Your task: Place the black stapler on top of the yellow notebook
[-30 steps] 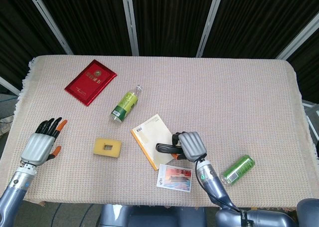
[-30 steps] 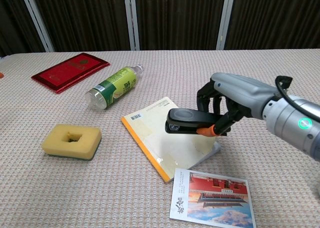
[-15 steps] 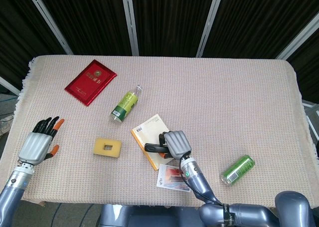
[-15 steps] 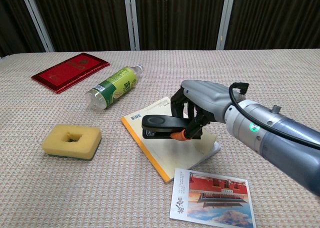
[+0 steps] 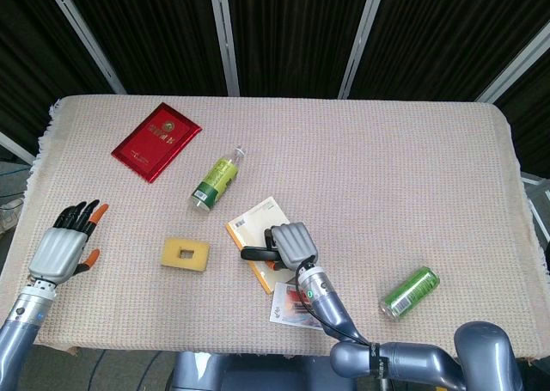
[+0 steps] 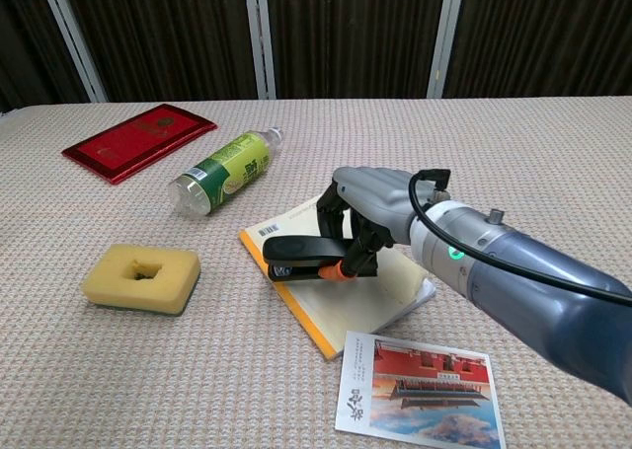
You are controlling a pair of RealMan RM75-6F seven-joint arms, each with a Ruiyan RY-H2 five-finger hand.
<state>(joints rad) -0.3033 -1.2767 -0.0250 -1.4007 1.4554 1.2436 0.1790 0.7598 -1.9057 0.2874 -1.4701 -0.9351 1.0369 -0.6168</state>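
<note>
My right hand grips the black stapler by its rear end. The stapler lies level over the left part of the yellow notebook, low over its cover; contact with it cannot be told. The notebook lies flat near the table's front middle. My left hand hovers at the front left of the table, fingers spread and holding nothing; the chest view does not show it.
A yellow sponge lies left of the notebook. A postcard touches its front corner. A green bottle and a red booklet lie behind. A green can rests at the front right.
My right hand has carried the stapler leftward and lower over the notebook. My left hand has drifted slightly to the left.
</note>
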